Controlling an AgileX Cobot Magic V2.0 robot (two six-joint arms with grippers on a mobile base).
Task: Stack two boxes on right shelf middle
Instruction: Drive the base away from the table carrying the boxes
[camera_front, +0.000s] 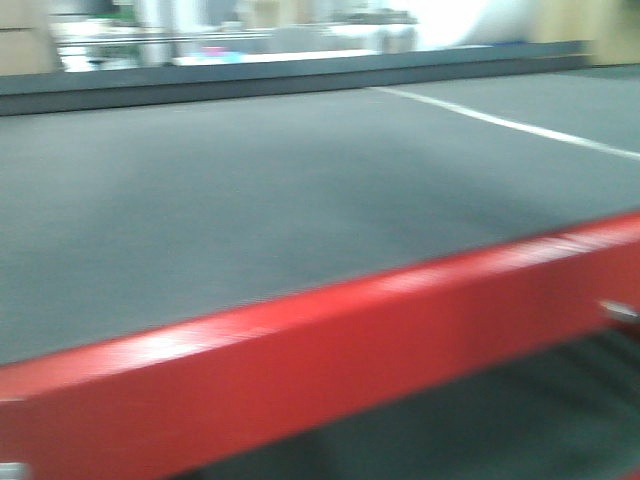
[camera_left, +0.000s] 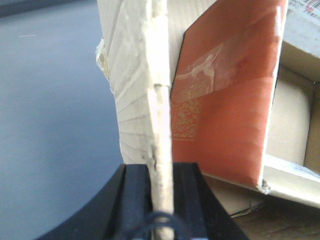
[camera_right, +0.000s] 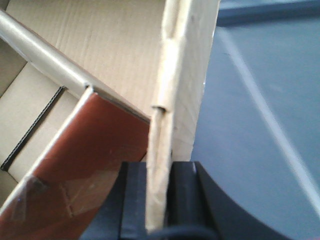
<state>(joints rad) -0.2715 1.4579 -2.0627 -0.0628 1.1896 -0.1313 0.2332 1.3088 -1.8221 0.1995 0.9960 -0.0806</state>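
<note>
Carton (camera_left: 145, 75) gripped by left tool (camera_left: 162, 197), right tool (camera_right: 159, 197), over grey red-edged table (camera_front: 300, 200)

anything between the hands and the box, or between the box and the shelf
Nothing at the hands: left hand and right hand each clamp a wall of the box. The shelf is not in view; the front view shows a red-framed table.

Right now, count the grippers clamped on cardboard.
2. The left gripper pinches a box wall; the right gripper pinches a wall too. Same box.
</note>
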